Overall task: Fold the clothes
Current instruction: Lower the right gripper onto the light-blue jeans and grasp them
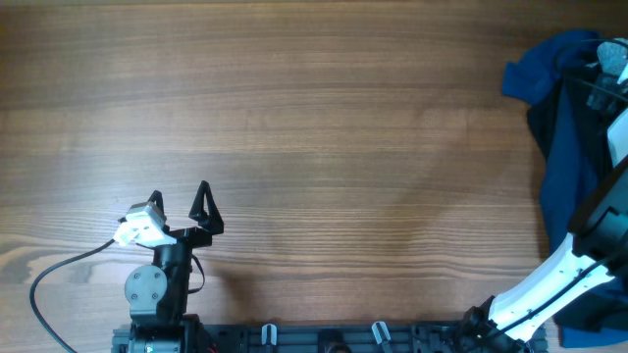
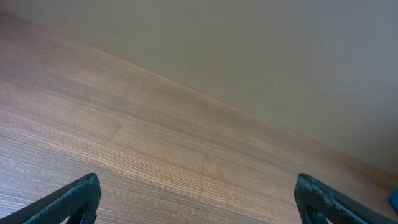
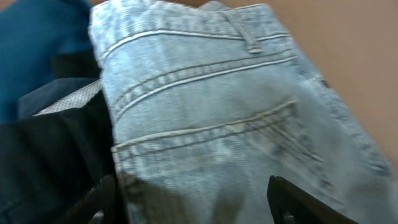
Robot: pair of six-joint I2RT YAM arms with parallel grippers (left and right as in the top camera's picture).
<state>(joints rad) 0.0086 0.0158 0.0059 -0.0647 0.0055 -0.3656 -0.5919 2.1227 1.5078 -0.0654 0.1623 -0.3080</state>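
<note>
The light blue jeans (image 3: 205,93) fill the right wrist view, showing a stitched back pocket and waistband. My right gripper (image 3: 191,186) is open with its fingers spread just above the denim, one on each side of the pocket area. In the overhead view this gripper (image 1: 601,90) is at the far right edge over the clothes pile, where a small pale patch of the jeans (image 1: 614,54) shows. My left gripper (image 1: 180,199) is open and empty over bare table at the front left, and it also shows in the left wrist view (image 2: 198,186).
A dark blue garment (image 1: 569,127) lies heaped at the table's right edge, also in the right wrist view (image 3: 37,37). A black garment (image 3: 50,155) lies left of the jeans. The wooden table (image 1: 314,127) stretches across the middle and left.
</note>
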